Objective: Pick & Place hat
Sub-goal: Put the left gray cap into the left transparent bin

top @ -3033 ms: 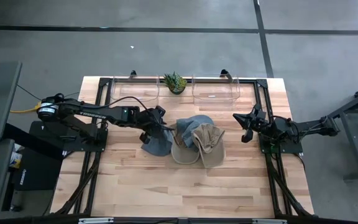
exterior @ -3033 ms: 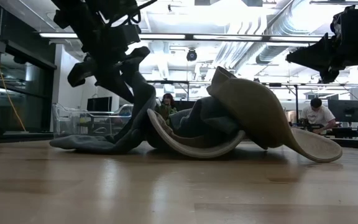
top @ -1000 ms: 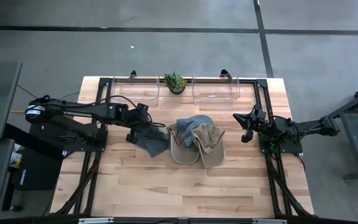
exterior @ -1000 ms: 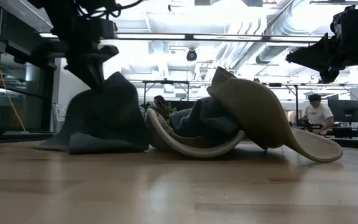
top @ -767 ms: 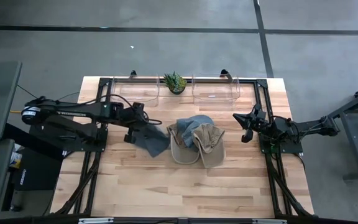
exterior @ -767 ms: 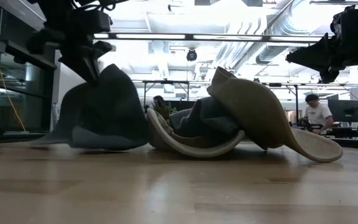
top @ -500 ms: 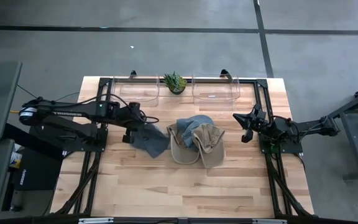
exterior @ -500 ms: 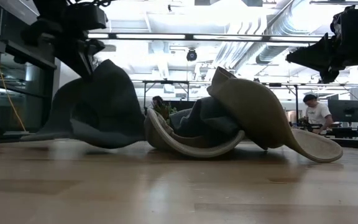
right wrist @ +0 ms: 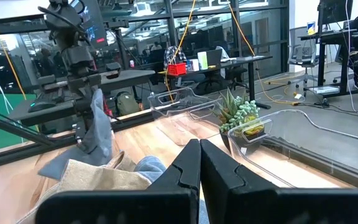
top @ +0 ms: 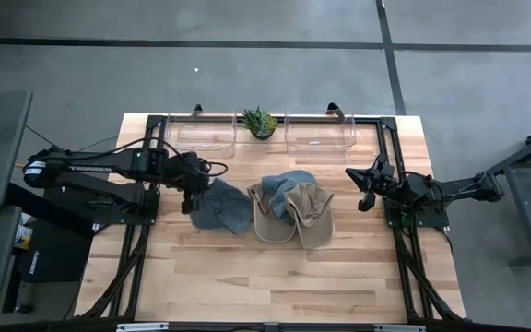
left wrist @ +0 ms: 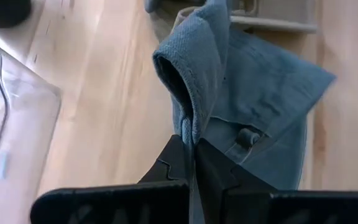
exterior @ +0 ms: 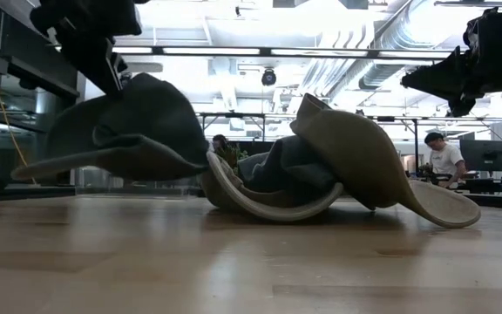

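A blue-grey cloth hat (top: 219, 207) hangs from my left gripper (top: 192, 191), which is shut on it left of the table's middle. In the low view the hat (exterior: 129, 131) hangs above the wood, its brim (exterior: 37, 166) drooping; whether its other side touches the pile I cannot tell. A pile of hats rests on the table's middle: a tan one (top: 308, 217) lies over another blue-grey one (top: 289, 182). My right gripper (top: 365, 189) waits, shut, in the air to the right of the pile. My left gripper pinches a folded edge of the blue-grey hat (left wrist: 190, 127) between its two fingers, which come down on it from above. The cloth bunches into a ridge at the fingers (left wrist: 174, 155). The hat hangs below them, off the table, as the low view shows.
Two clear plastic bins (top: 201, 135) (top: 321, 136) stand along the far edge with a small potted plant (top: 261, 122) between them. Bare wood (top: 265, 277) spreads toward the near edge. People sit at desks in the room beyond the table.
My left gripper has moved up and toward the table's left edge, and is now shut on the blue-grey hat. The hat has been drawn away from the pile. Its lower edge, which lay on the wood, now hangs above it, and the hat has spread out wider.
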Available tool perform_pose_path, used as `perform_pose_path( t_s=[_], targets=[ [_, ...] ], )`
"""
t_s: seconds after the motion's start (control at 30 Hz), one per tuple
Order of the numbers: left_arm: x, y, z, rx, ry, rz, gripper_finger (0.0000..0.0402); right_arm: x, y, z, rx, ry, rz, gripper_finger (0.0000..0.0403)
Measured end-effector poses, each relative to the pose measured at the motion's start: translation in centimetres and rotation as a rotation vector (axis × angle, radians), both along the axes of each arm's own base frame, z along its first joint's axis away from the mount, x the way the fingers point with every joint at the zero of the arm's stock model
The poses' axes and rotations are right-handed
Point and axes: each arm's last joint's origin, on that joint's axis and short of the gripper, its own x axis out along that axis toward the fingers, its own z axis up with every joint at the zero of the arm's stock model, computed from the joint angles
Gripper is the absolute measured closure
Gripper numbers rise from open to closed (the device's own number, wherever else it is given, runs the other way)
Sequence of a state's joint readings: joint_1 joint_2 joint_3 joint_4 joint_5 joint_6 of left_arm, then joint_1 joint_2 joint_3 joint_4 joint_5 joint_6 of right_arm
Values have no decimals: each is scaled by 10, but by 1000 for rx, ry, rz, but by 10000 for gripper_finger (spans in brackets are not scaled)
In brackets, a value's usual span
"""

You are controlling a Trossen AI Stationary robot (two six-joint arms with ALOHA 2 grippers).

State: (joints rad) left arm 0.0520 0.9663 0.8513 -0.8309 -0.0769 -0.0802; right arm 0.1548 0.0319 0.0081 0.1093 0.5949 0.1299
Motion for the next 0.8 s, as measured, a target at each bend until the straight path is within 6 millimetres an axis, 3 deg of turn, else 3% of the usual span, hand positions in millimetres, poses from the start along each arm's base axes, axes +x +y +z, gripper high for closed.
perform_pose_path(
  t_s=[0.4, 0.8],
  targets=[
    [-5, -1, 7, -74, -18, 30, 401, 0, 0, 0, 0, 1, 0, 402],
    [-22, 23, 64, -49, -53, 142, 401, 0, 0, 0, 0, 1, 0, 402]
  ],
)
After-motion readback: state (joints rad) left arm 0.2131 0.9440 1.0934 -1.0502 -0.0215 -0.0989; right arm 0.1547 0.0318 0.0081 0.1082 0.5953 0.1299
